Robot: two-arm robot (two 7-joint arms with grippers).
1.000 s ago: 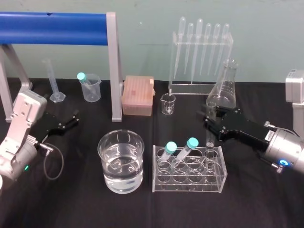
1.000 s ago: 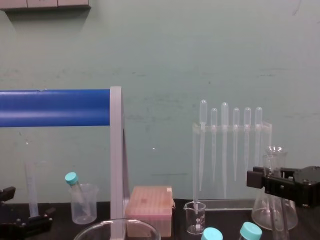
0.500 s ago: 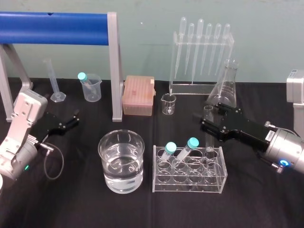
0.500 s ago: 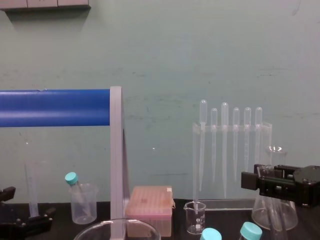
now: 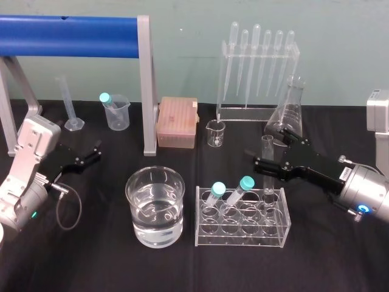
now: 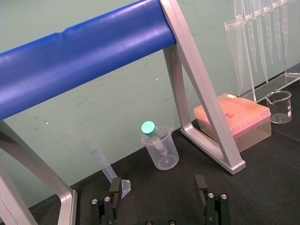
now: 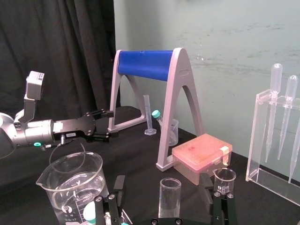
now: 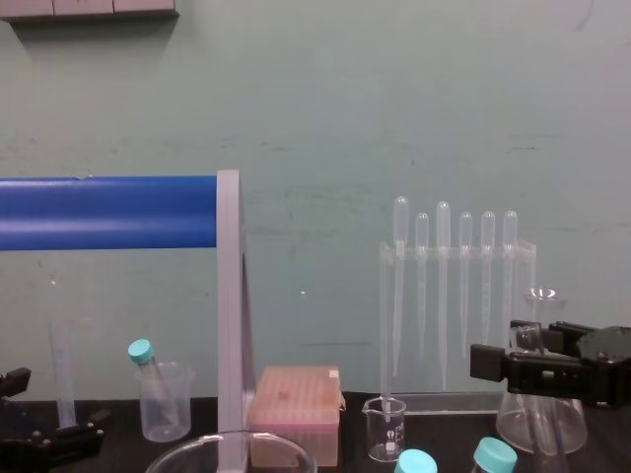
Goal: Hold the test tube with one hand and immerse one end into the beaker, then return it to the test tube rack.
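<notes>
Test tube (image 5: 267, 145): upright in a back corner slot of the test tube rack (image 5: 240, 238), on the side away from the beaker; open top, no cap.
Right gripper (image 5: 265, 152): reaching in from the right at the height of the tube's upper part, just above the rack.
Right fingers (image 7: 117, 187): spread, one on each side of the tube, with a gap on both sides in the right wrist view; nothing is pinched.
Left gripper (image 5: 94, 152): parked low at the left of the surface, well apart from the rack, its fingers spread and holding nothing.
Beaker (image 5: 135, 210): just beside the rack on its left, partly filled with clear liquid, nothing in it.
Rack's other contents: two teal-capped tubes (image 5: 219, 188) leaning in slots nearer the beaker.
Done so far: as I read it, the right gripper's setting the tube in the rack and letting go of it.
Left to do: by my judgement, only drawing the open right gripper away from the tube.
Uncertain: whether the tube's lower end is wet cannot be told.
</notes>
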